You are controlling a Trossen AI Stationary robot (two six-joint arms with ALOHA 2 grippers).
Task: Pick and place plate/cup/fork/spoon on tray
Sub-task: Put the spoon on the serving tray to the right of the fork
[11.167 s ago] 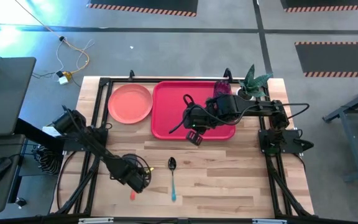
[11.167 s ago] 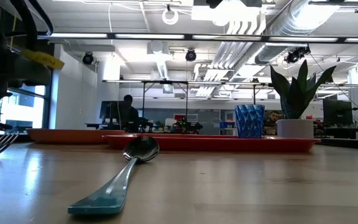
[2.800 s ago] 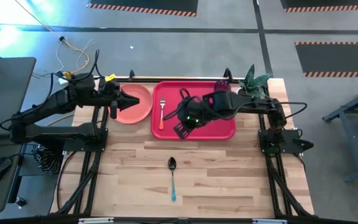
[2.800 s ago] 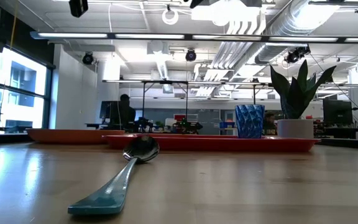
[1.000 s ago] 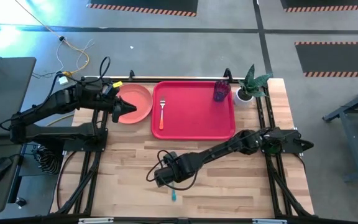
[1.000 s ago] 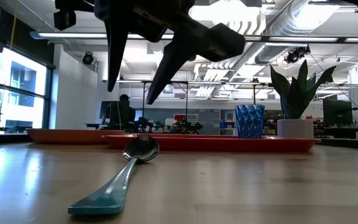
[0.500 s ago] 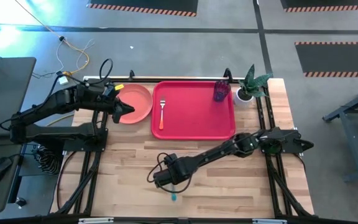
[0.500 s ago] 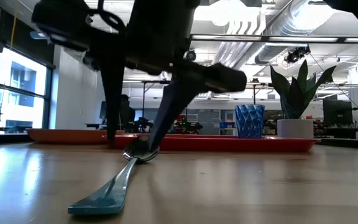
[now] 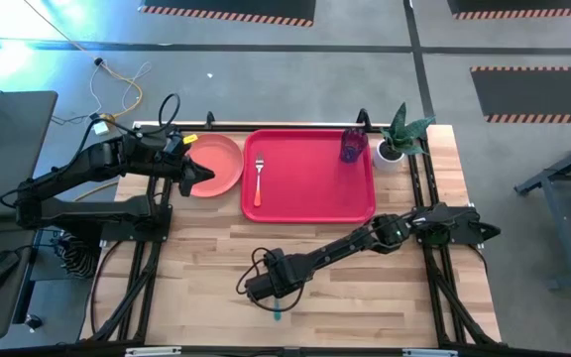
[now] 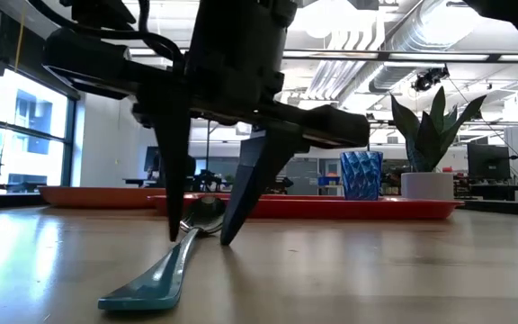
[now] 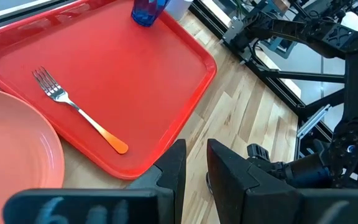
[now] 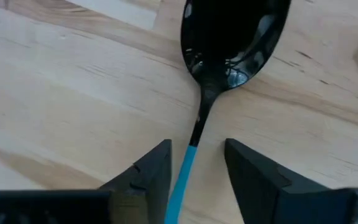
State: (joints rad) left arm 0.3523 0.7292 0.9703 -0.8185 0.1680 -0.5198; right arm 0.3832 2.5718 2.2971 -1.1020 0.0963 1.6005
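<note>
Tray (image 9: pixel 310 177) carries fork (image 9: pixel 259 181) and cup (image 9: pixel 352 146). Plate (image 9: pixel 215 165) sits beside it. Right end effector (image 12: pixel 194 163), fingers apart, straddles spoon (image 10: pixel 165 261) on table (image 9: pixel 365 288); left end effector's (image 11: pixel 194 163) state: empty, slightly open.

Red tray (image 9: pixel 315 183) — pink plate (image 9: pixel 218 164) — teal-handled spoon (image 12: pixel 194 140).

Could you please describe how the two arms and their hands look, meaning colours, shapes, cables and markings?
Both arms are black, built of slim jointed segments on black frame bases. The left hand has a small yellow tag and a looping black cable near its wrist. The right hand has two dark, wedge-shaped fingers tapering to narrow tips; a black cable loops beside it.
</note>
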